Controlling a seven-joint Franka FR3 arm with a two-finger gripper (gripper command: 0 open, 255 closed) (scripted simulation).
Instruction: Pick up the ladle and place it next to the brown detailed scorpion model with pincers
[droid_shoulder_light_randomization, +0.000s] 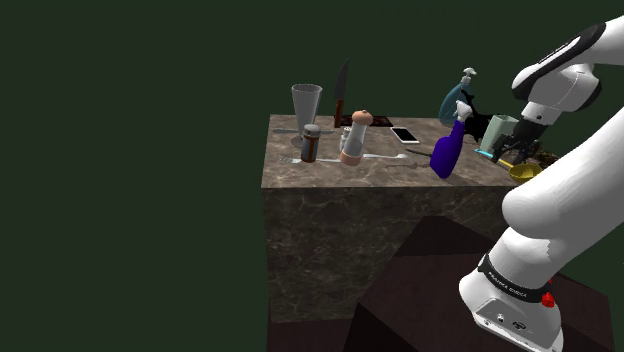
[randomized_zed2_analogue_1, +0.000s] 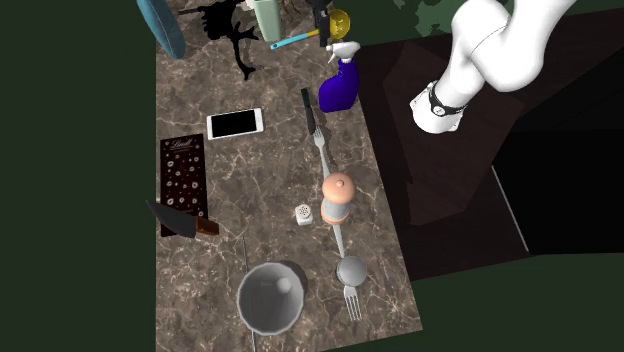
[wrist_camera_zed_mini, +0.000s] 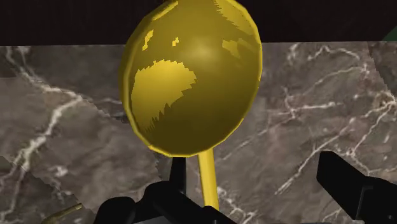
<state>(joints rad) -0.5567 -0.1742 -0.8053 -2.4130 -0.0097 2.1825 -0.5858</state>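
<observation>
Two fingers stand apart on the gripper (wrist_camera_zed_mini: 251, 175), so I read it as open. The yellow ladle (wrist_camera_zed_mini: 191, 83) has its thin handle between them, close by one finger, well clear of the other, not clasped. In the shoulder view the ladle is at the far right edge of the marble counter (droid_shoulder_light_randomization: 330, 170), just below the gripper. A purple spray bottle (droid_shoulder_light_randomization: 447, 150) stands to its left. In the second exterior view the dark scorpion model (randomized_zed2_analogue_1: 222, 22) is left of the ladle, with a pale cup (randomized_zed2_analogue_1: 265, 15) between.
</observation>
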